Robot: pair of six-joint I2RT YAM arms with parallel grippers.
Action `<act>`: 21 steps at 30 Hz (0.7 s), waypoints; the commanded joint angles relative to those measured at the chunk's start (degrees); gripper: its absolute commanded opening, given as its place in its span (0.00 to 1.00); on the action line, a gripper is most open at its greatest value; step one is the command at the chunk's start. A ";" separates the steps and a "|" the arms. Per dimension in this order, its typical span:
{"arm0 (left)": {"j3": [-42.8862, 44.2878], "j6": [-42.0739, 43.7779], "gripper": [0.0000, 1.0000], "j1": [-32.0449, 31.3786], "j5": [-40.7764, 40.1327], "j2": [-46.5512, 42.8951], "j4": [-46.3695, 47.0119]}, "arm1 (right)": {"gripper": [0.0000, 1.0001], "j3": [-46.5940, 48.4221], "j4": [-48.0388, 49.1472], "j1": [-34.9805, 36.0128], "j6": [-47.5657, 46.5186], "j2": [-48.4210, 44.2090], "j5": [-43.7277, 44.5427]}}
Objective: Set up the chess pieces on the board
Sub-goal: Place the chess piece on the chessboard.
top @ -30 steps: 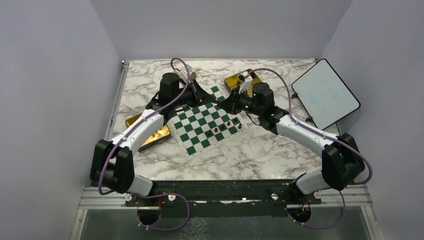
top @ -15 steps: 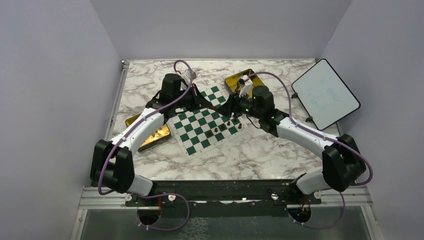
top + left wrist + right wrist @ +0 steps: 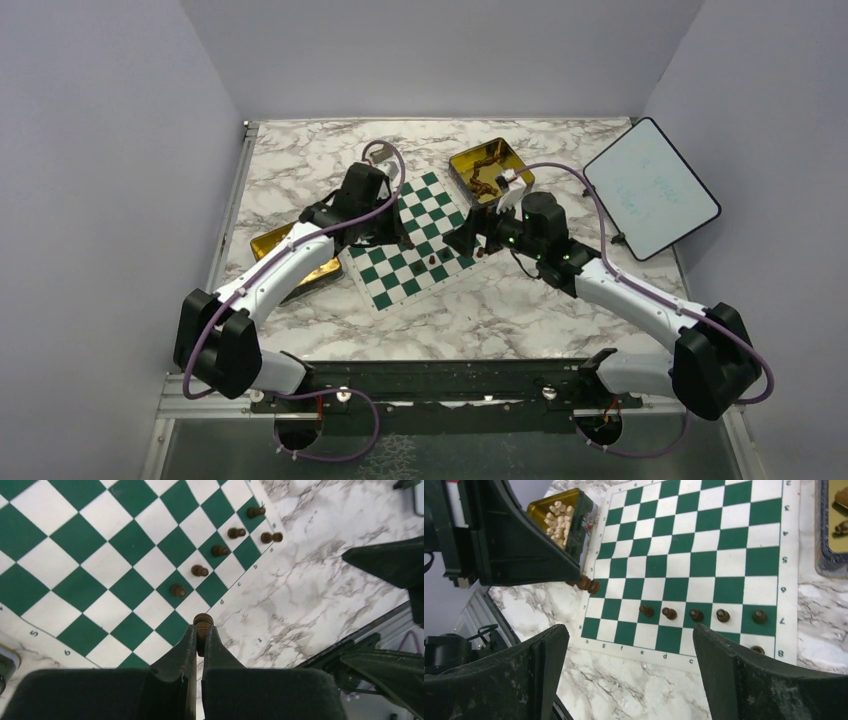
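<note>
1. My left gripper [image 3: 201, 632] is pinched narrow on a single dark brown pawn [image 3: 202, 621], round head showing past the fingertips, over the border of the board [image 3: 420, 215]. The pawn is held clear of the mat.
2. The board, chequered dark green and white with a thin white edge, lies askew mid-way on the marble table [image 3: 500, 310].
3. Five tiny dark chess pieces [image 3: 696, 615] stand in a line along the row marked 7, one to a square. A sixth stands in row 8, near the corner.
4. My right gripper [image 3: 634, 650] hangs over that side, jaws wide and holding nothing.
5. A gold tin [image 3: 561, 515] of pale pieces sits just beside the board. A second tin [image 3: 488, 168] holds dark ones.
</note>
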 commanded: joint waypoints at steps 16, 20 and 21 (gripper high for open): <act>-6.91 -1.86 0.00 -10.63 -19.45 -0.03 -7.90 | 1.00 -5.61 -5.18 0.28 -1.08 -7.25 9.53; -7.53 -2.48 0.00 -11.36 -18.60 1.35 -7.97 | 1.00 -5.52 -5.41 0.29 -1.35 -7.52 10.15; -7.69 -2.64 0.00 -11.56 -18.49 1.72 -7.96 | 1.00 -5.53 -5.41 0.29 -1.39 -7.60 10.38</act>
